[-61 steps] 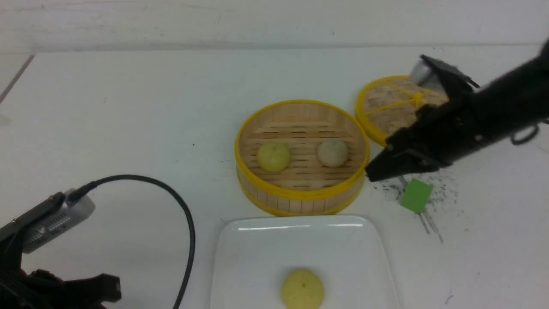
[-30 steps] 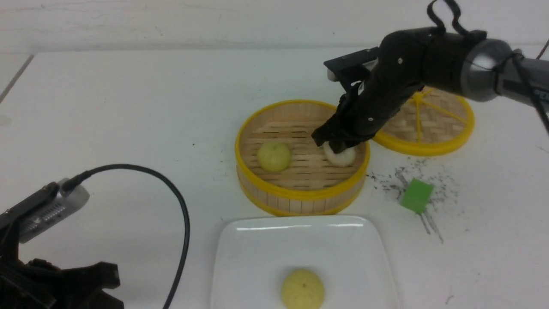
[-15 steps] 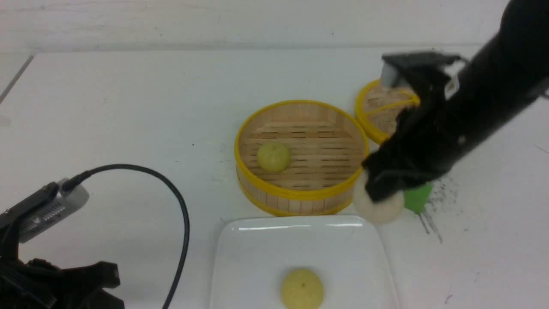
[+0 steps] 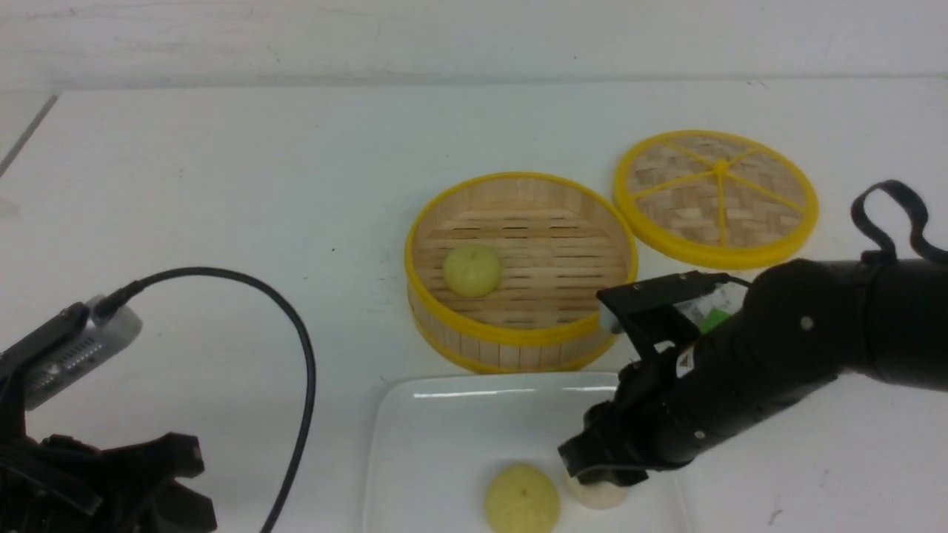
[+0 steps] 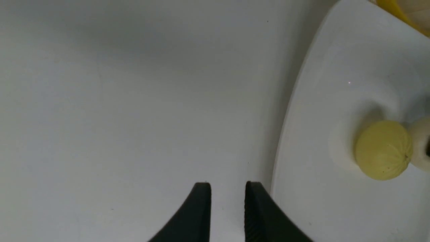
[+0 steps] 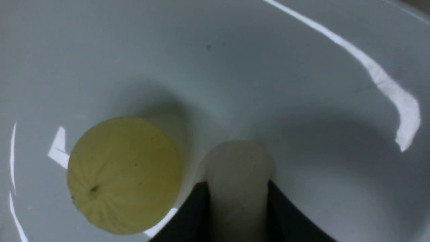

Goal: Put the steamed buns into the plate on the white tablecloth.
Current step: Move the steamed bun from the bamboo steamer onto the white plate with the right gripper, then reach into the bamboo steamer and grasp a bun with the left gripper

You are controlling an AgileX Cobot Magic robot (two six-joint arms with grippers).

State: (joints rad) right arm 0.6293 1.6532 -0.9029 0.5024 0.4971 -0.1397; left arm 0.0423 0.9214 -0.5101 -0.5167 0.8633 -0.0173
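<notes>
Front view: the right gripper is low over the plate, at its right side, and its fingers are opening around the off-white bun. The bun's underside is at the plate's surface, though I cannot tell whether it touches. Just to its left a yellow bun lies on the plate. The plate sits on the white counter at the near edge of the view, directly in front of the bamboo steamer. The other yellow bun sits in the left half of the steamer. The woven lid lies flat behind and to the right of the steamer. A green cube peeks out from behind the right arm. The left arm is at the near left corner, well apart from the plate.

Left wrist view: the left gripper hangs over bare counter beside the plate's rim. Its two fingers are parted by a narrow gap with nothing between them. The yellow bun and a sliver of the off-white bun show on the plate.

Right wrist view: the two dark fingers are on either side of the off-white bun, which is just beside the yellow bun with a thin gap between them.
</notes>
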